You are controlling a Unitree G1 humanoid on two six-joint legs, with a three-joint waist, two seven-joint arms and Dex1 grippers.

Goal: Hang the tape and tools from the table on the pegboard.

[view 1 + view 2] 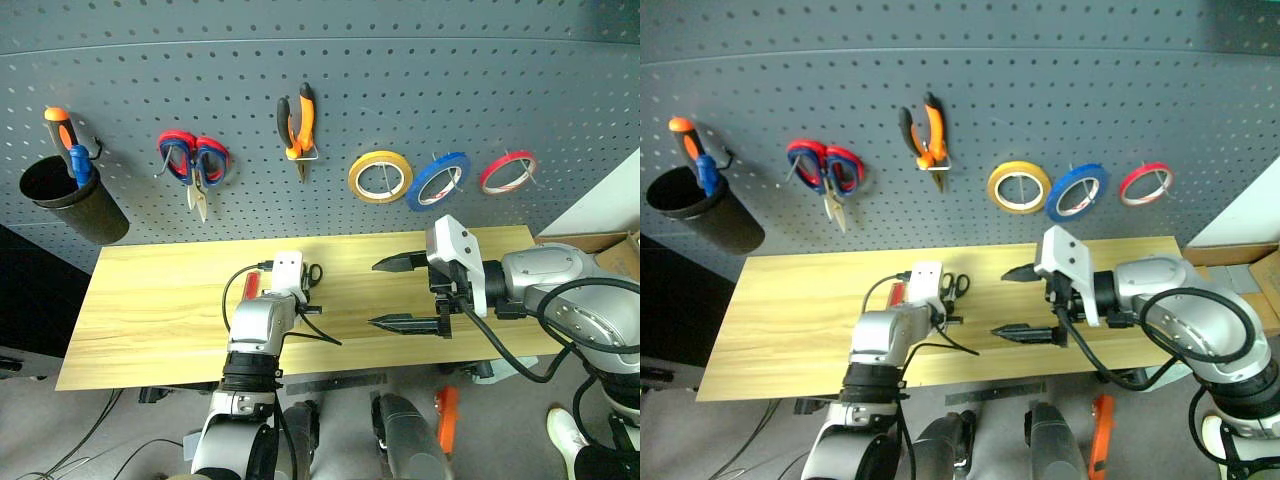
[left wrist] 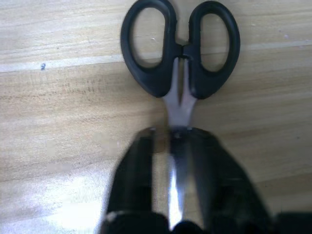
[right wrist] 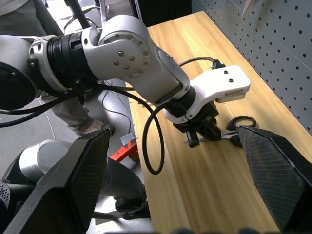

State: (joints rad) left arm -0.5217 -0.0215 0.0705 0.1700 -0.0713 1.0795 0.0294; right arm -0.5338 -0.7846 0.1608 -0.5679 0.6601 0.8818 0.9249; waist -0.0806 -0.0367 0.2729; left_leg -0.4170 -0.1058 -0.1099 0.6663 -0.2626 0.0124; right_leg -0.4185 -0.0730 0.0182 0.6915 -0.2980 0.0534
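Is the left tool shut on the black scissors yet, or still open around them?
Still open around them, but closing. The left tool has its fingers on either side of the blades of the black scissors, which lie flat on the table.

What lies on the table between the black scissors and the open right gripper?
Nothing: in the left eye view, bare tabletop runs from the scissors to the right gripper. The left gripper is still closing on their blades.
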